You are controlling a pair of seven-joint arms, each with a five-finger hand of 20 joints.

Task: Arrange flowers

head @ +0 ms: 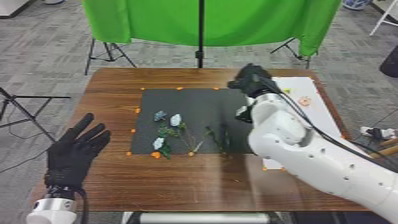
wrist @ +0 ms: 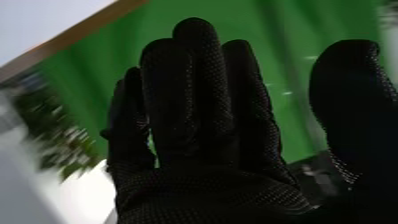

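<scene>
Head view: left hand (head: pixel 71 157) at 8 o'clock, fingers straight, slightly spread, empty. Right hand (head: pixel 252 81) at 1 o'clock, by dark mat's (head: pixel 226 100) far corner. Flowers (head: pixel 175 120) lying on mat, 7 to 9 o'clock from its middle.

Right wrist view: right hand open, fingers straight, thumb apart, nothing held.

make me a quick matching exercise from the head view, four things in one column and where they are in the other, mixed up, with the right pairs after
Things
1. flowers
2. left hand
3. white sheet
4. green cloth

Places
A. over the left side of the table, fingers straight
B. hanging beyond the far edge of the table
C. lying on the dark mat
D. on the right part of the table, partly behind the white arm

Right pairs: 1-C, 2-A, 3-D, 4-B
</scene>
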